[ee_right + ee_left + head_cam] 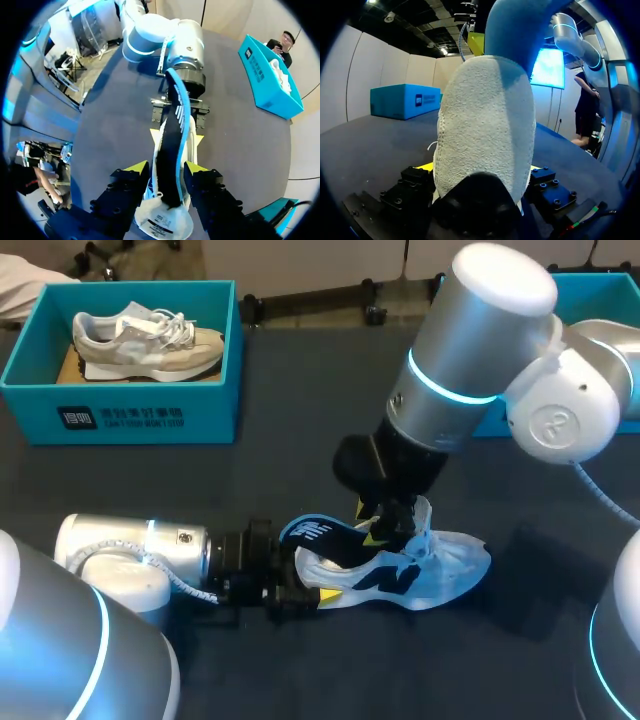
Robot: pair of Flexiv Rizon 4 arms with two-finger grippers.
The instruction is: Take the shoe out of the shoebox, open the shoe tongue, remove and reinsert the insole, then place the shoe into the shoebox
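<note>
Gripping the heel of the shoe [440,560] from both sides, the left tool [305,582] holds it at the near part of the bench [120,480], sole down, toe toward the right arm's side. The dark, blue-edged insole [325,538] stands partly out of the shoe, slanting up over the heel. The right tool [166,169], set above the shoe's opening, is closed on the insole. Farther back on the left stands the teal shoebox [130,418], with a second, pale shoe [150,340] inside.
</note>
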